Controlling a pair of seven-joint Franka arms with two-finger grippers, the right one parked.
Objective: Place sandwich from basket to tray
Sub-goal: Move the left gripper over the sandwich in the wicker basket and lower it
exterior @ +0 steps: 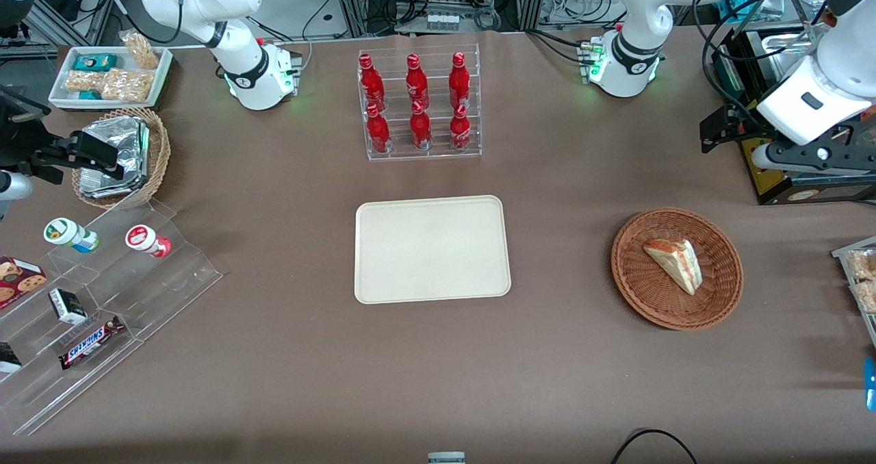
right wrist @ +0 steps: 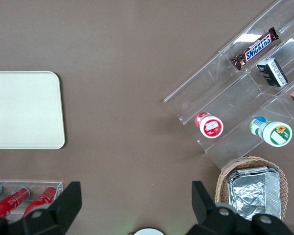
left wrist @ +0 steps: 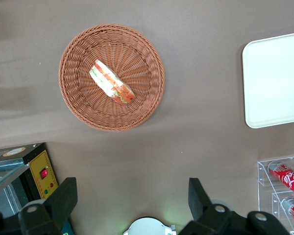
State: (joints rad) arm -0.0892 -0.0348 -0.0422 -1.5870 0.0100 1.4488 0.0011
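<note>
Sandwich (exterior: 676, 262) wedge in woven basket (exterior: 718, 300), gripper (left wrist: 132, 198) spread above

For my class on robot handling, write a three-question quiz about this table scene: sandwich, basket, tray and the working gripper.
1. True or false: the sandwich lies in the basket.
2. What lies on the tray? A) the sandwich B) nothing C) a bottle
3. Fill in: the gripper is ____ and holds nothing.

Key: 1. True. 2. B: the tray is bare and sits toward the parked arm's end from the basket. 3. Open: it hangs above the table, apart from the basket, farther from the front camera than it.
</note>
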